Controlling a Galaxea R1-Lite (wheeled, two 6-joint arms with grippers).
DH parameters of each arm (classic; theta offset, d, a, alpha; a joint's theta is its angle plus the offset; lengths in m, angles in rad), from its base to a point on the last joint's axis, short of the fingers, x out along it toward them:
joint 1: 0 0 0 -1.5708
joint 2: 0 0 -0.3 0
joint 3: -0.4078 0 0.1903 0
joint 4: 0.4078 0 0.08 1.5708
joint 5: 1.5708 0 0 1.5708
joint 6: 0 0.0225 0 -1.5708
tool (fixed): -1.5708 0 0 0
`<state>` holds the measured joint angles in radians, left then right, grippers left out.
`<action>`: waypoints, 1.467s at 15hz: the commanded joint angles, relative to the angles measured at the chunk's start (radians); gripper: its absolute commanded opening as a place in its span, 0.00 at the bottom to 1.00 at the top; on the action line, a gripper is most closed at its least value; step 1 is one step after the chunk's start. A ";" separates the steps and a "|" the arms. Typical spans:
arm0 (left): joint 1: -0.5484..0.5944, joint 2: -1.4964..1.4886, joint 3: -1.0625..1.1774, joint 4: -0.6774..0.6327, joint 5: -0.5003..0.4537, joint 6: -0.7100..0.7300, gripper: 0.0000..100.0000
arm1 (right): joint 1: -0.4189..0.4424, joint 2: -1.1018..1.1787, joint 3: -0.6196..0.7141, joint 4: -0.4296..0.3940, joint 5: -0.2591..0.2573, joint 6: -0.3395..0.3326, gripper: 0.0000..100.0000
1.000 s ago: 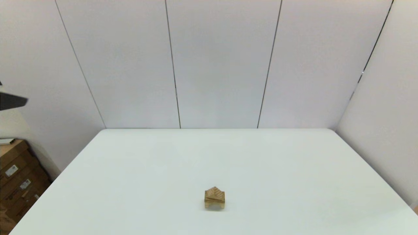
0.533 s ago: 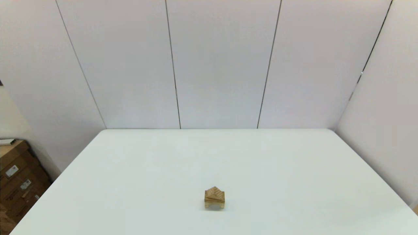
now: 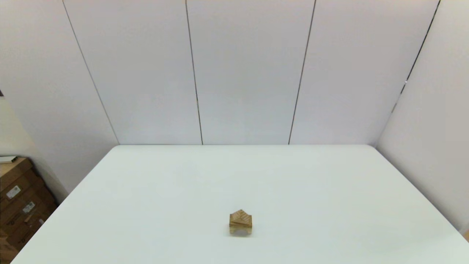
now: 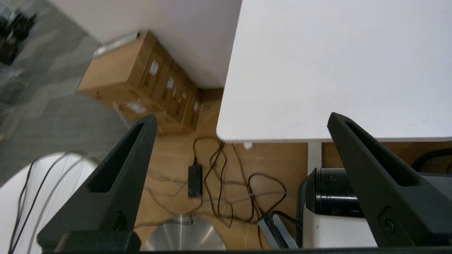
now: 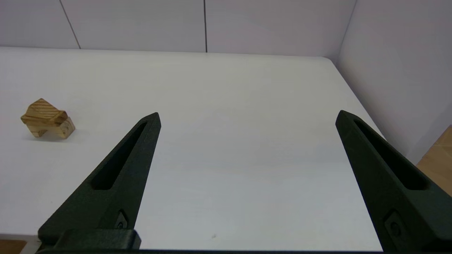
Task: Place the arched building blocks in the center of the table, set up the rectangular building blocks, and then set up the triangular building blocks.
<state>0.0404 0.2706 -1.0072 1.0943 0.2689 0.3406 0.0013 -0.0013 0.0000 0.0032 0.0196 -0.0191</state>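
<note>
A lab is suggested by plain white wall panels (image 3: 249,73), stacked brown cardboard boxes (image 3: 20,205) at lower left, and loose black floor cables (image 4: 226,187).

Pale panelled walls (image 3: 249,73) with dark vertical seams enclose my workspace. Cardboard boxes (image 3: 18,198) stacked at my left. Wood-tone floor (image 4: 219,169) beneath, carrying black cables (image 4: 226,183), possibly power adapter.

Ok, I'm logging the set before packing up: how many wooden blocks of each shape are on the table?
Arched block: 1
Flat oblong block: 1
Triangular block: 1
Total: 3, in one stack on the table.
</note>
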 commanded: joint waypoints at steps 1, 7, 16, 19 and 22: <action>-0.047 -0.108 0.093 0.003 0.003 0.000 1.00 | 0.000 0.001 0.002 0.000 0.000 -0.001 1.00; -0.047 -0.269 0.434 -0.240 0.000 -0.048 1.00 | 0.000 0.000 0.002 0.000 0.000 -0.001 1.00; -0.047 -0.271 0.912 -0.979 -0.007 -0.091 1.00 | 0.000 0.000 0.002 0.000 0.000 -0.001 1.00; -0.047 -0.271 0.949 -1.087 -0.039 -0.095 1.00 | 0.000 0.001 0.002 0.000 0.000 -0.001 1.00; -0.047 -0.271 0.967 -1.091 -0.217 -0.103 1.00 | 0.000 0.001 0.002 0.000 0.000 -0.001 1.00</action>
<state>-0.0062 -0.0013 -0.0557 0.0028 0.1438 0.2389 0.0013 -0.0013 0.0000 0.0032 0.0196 -0.0191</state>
